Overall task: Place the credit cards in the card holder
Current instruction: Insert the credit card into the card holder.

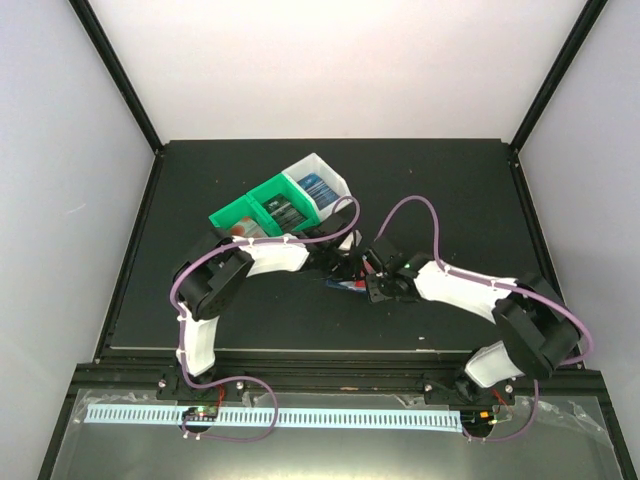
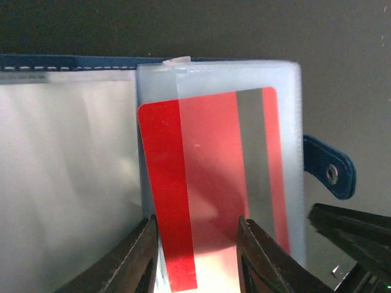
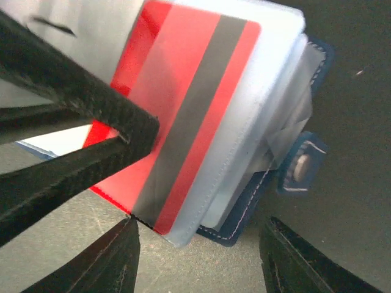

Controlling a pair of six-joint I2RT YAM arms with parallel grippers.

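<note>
While both arms reach inward and meet at the middle of the black table (image 1: 450, 200), the dark blue folding card holder (image 2: 214, 73) lies open between their wrists, just on the near side of the green-and-white plastic bin (image 1: 235, 212). From overhead the holder is almost wholly hidden by the arms. Dark rectangular cards (image 1: 288, 210) lie in the bin's compartments. Left wrist view: a red plastic card (image 2: 214, 171) with a grey stripe (image 2: 253, 159) rests against the holder's clear plastic sleeve. Most of its face is under the translucent plastic, and a strip along one long edge shows bare, brighter red. The card's end nearest the camera is inside the sleeve except for that strip. The left gripper (image 2: 197, 226) is at that end, fingers parted to a moderate gap narrower than the card, tips over the card face. Whether they press on it cannot be told. The holder's blue snap tab (image 2: 328, 168) sticks out to the right of the sleeve, flat on the table. The right gripper (image 3: 198, 227) hovers just beside the holder's outer edge, fingers partly open and holding nothing.
</note>
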